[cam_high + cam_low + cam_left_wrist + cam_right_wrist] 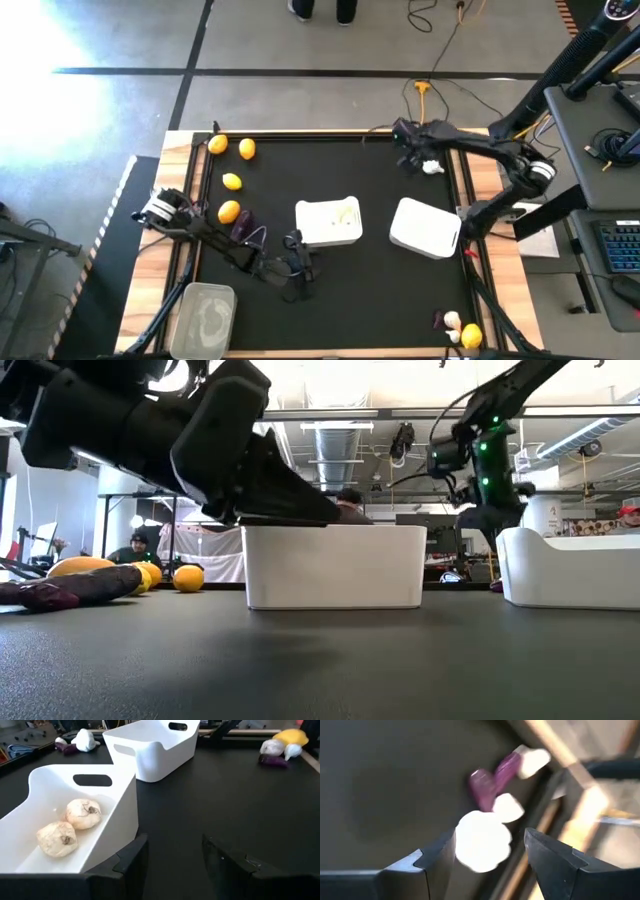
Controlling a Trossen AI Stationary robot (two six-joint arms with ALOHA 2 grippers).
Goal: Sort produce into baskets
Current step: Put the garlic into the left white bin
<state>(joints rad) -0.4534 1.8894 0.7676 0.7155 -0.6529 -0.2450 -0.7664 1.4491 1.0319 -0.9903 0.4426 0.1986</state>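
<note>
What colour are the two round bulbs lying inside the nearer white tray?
Pale cream-white with small brown root marks: the two round garlic-like bulbs in the white plastic tray. Left wrist view shows them best.

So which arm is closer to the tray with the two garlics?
Left. Its end effector sits right beside that tray; the right end effector is farther off, by the far edge.

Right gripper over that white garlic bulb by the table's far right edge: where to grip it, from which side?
Grip the garlic bulb across its round middle, coming straight down. The right gripper already straddles it, open. A purple vegetable lies close beyond, so a sideways approach would likely nudge it.
</note>
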